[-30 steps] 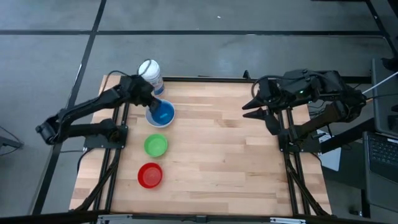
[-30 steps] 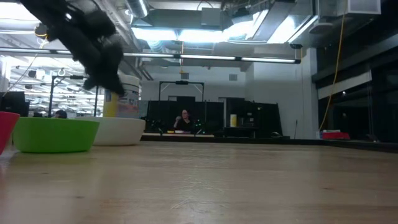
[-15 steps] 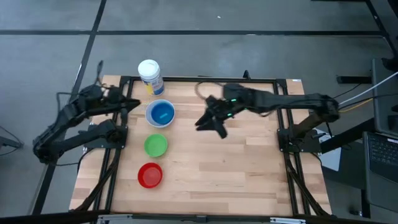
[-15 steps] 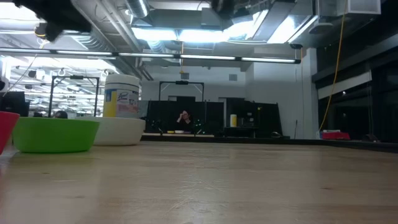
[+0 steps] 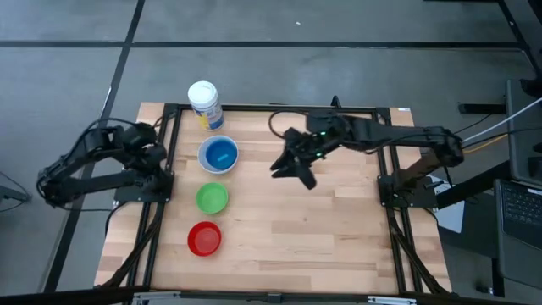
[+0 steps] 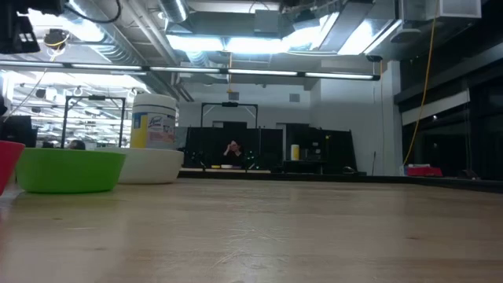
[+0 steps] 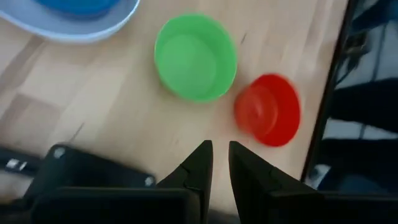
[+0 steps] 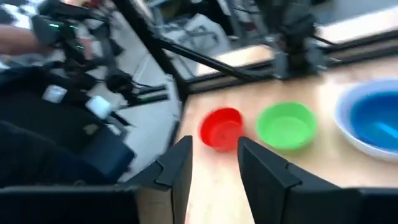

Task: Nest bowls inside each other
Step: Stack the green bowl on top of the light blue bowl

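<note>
A white bowl (image 5: 218, 156) with a blue bowl (image 5: 220, 155) nested in it stands at the table's far left. A green bowl (image 5: 212, 198) and a red bowl (image 5: 204, 239) stand apart, nearer along the left side; the left wrist view shows the green bowl (image 7: 195, 57) and the red bowl (image 7: 267, 110) too. My left gripper (image 5: 157, 154) hangs off the table's left edge, fingers (image 7: 205, 155) a little apart with nothing between them. My right gripper (image 5: 293, 173) hovers open over the table's middle, pointing toward the bowls, holding nothing.
A white canister (image 5: 205, 103) with a blue label stands at the far left corner, behind the white bowl. The black frame rail (image 5: 166, 169) runs along the left edge. Bare wood (image 5: 339, 237) fills the middle, right and near parts of the table.
My left gripper has drawn back from above the white bowl toward the table's left edge, rising and tipping downward. My right gripper has swung from the right edge toward the table's middle and come lower. The bowls have stayed where they were.
</note>
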Controlling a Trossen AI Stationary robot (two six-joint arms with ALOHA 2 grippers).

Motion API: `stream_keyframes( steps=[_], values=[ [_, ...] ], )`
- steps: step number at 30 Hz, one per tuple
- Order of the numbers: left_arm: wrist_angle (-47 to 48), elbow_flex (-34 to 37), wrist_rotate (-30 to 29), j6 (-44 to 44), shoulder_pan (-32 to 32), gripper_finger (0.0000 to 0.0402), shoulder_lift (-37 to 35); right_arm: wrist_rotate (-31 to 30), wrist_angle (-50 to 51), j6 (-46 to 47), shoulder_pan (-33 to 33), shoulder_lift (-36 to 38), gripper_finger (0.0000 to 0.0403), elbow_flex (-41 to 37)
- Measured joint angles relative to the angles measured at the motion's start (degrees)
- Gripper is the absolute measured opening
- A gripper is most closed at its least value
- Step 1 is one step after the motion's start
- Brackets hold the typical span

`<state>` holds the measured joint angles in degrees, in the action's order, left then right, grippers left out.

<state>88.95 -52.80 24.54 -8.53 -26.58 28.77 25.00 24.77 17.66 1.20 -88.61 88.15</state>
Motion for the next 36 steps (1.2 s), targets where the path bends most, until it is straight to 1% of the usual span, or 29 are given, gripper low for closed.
stream_keyframes(
  steps=[3,5,7,9,11,13,14,17,20,23,28,32,36],
  values=[
    [1.0,0.8,-2.3,0.8,0.8,0.0047,1.2,-4.9,4.9,-0.5,-0.4,3.3,0.013,0.0],
    [-0.6,3.0,-2.3,0.6,1.2,0.0049,1.8,-7.8,7.6,-0.9,-0.8,5.8,0.0132,0.0],
    [-4.8,6.5,0.9,-0.8,1.6,0.0054,2.3,-9.4,9.4,-1.2,-1.1,8.2,0.0136,0.0],
    [-8.6,10.9,4.4,-2.8,2.4,0.0062,3.2,-10.5,13.8,-1.2,-1.6,10.3,0.0142,0.0],
    [-12.4,14.4,5.4,-4.9,3.2,0.0072,3.5,-12.2,17.6,-1.3,-2.6,12.6,0.0149,0.0],
    [-18.6,16.8,6.6,-7.6,3.7,0.0077,2.8,-14.1,20.8,-2.3,-4.3,15.0,0.0155,0.0],
    [-20.9,17.5,6.2,-8.7,4.0,0.0078,2.4,-15.2,21.7,-3.0,-5.2,16.0,0.0158,-0.2],
    [-23.6,19.3,2.5,-10.8,5.1,0.0078,2.4,-18.0,22.0,-4.9,-7.5,20.1,0.0161,-3.3],
    [-26.2,20.8,0.7,-13.4,6.5,0.0077,3.2,-19.6,17.9,-5.0,-8.2,25.8,0.0159,-9.3],
    [-29.9,22.8,0.6,-16.4,8.2,0.0078,4.5,-19.7,11.3,-4.4,-8.1,32.6,0.0149,-17.8],
    [-38.5,25.2,-0.8,-22.8,12.9,0.0081,8.8,-19.7,1.0,-3.6,-8.2,44.8,0.0129,-30.2],
    [-42.5,25.3,-6.9,-27.3,18.2,0.008,13.7,-19.7,-5.4,-5.3,-8.2,53.8,0.0119,-39.2],
    [-44.0,25.3,-16.8,-32.9,22.5,0.0079,18.0,-19.7,-10.2,-4.8,-8.1,63.1,0.0115,-47.8]
  ],
)
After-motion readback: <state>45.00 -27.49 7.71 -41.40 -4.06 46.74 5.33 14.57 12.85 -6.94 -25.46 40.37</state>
